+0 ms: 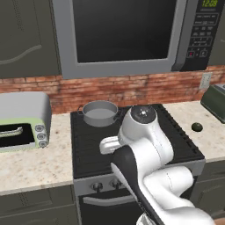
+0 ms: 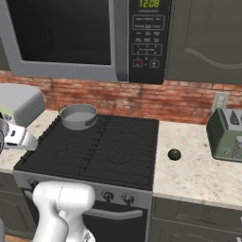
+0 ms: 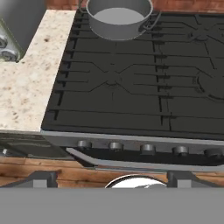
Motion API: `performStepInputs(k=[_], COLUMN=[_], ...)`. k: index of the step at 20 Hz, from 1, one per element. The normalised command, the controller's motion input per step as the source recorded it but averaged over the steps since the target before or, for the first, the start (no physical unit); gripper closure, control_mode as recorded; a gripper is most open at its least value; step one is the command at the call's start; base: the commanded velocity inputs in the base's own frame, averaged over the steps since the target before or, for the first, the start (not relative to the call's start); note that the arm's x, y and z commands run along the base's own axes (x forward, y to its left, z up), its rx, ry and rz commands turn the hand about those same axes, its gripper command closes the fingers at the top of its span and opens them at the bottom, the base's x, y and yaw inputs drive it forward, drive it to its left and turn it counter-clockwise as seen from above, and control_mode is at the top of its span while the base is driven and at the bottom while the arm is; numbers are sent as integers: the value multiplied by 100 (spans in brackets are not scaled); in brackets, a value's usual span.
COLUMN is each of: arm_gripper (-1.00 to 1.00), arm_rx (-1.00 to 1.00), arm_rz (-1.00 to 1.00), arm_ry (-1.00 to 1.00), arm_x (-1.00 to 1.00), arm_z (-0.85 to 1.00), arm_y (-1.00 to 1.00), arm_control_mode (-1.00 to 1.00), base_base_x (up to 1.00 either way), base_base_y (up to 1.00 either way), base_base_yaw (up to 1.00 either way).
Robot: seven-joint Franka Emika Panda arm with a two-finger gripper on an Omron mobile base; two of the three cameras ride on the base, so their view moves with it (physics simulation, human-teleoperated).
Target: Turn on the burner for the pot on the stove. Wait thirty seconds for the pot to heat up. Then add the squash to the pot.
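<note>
Nearest me, my end effector (image 3: 111, 178) hangs wide open and empty before the stove (image 3: 131, 105) knobs, pot (image 3: 119, 17) at twelve o'clock, while the squash (image 2: 174, 154), probably light, firm and roll-prone, wants gripping across its middle on the bench (image 2: 198, 165).

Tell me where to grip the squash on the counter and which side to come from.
Grip the squash across its round middle, coming straight down from above. It is small and roundish, lying alone on the counter right of the stove, apart from the toaster, so nothing seems to block the fingers on either side.

Stove (image 2: 101, 151) front open; pot (image 2: 78, 116) rear-left
</note>
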Motion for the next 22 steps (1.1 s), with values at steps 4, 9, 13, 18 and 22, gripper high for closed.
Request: performStepInputs(k=[4,9,13,18,22], arm_gripper=[-100,-100,-100,-100,-100], arm_rx=[2,3,4,2,3], arm_rz=[-7,-7,-2,0,0], arm_ry=[-12,-9,-3,-6,-6], arm_x=[-64,-56,-27,-20,-12], arm_z=[-29,-45,-34,-60,-54], arm_y=[0,12,4,2,0], arm_control_mode=[-100,-100,-100,-100,-100], base_base_x=[0,0,0,0,0], base_base_y=[0,0,0,0,0], base_base_yaw=[0,0,0,0,0])
